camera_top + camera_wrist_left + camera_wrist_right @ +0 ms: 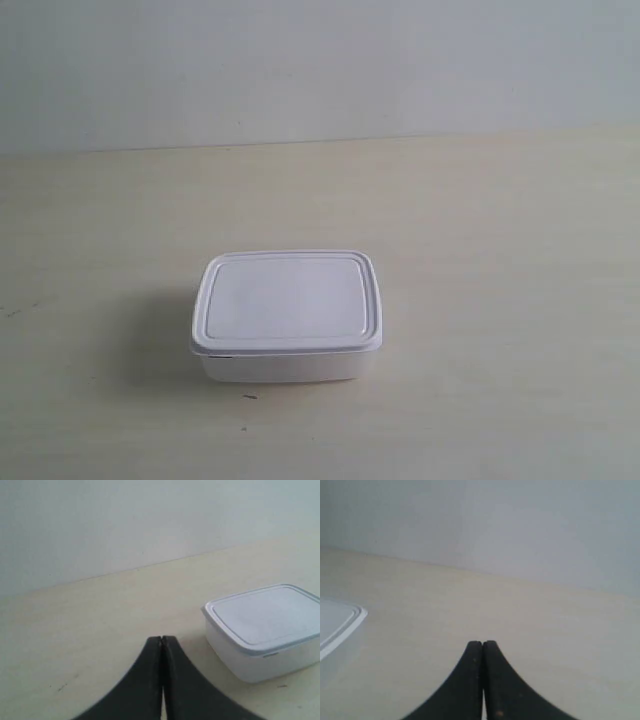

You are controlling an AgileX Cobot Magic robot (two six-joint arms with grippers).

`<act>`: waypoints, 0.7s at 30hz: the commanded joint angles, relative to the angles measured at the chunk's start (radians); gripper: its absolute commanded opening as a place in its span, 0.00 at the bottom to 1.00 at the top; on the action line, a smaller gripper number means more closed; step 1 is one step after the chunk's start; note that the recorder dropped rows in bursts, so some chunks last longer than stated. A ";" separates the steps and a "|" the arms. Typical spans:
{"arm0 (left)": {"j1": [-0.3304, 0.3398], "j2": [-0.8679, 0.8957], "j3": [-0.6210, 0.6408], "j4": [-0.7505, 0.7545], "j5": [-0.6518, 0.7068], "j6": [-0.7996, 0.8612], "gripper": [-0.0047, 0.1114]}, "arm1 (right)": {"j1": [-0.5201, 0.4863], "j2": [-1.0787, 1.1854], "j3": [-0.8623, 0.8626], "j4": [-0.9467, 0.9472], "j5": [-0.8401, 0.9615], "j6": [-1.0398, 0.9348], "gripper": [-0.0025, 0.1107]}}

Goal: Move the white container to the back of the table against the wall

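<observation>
The white container (287, 312) sits on the surface (500, 230), toward the near part of the exterior view, approx. mid side to side. The wall (320, 60) is behind it, well apart, w/ only bare surface between. So the move isn't begun yet, I think.

Left gripper (162, 639): pinched tight, tips touching, nothing in it. Right gripper (482, 642): same, closed up and empty. Neither touches the box. No arm shows in the exterior view.

Big thing for my next move: where's the box vs. each gripper? In the left wrist view I see most of the box, near the gripper, a bit ahead and off to one side, wall beyond. In the right wrist view I only get one corner of its lid (335, 617) at the pic's edge, so the box is off to the side of that one too. I reckon it lies between the 2 arms. Which is nearer I can't tell, but the left has the better look.

The box's long side runs side to side, along the wall line. So it needs to go straight back. I'd open a gripper wide to grab it, or push w/ closed tips.
</observation>
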State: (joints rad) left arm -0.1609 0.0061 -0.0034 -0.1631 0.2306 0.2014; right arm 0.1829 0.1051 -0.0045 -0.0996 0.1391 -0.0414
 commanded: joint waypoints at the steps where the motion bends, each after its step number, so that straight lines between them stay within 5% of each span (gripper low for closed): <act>1: 0.002 -0.006 0.003 -0.038 -0.064 0.000 0.04 | -0.005 -0.003 0.005 0.023 -0.174 0.007 0.02; 21: 0.002 -0.006 0.003 -0.266 -0.104 -0.132 0.04 | -0.005 -0.003 0.005 0.023 -0.248 0.374 0.02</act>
State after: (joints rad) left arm -0.1609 0.0061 -0.0034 -0.4139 0.1440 0.0785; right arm 0.1829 0.1051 -0.0045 -0.0775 -0.0943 0.2382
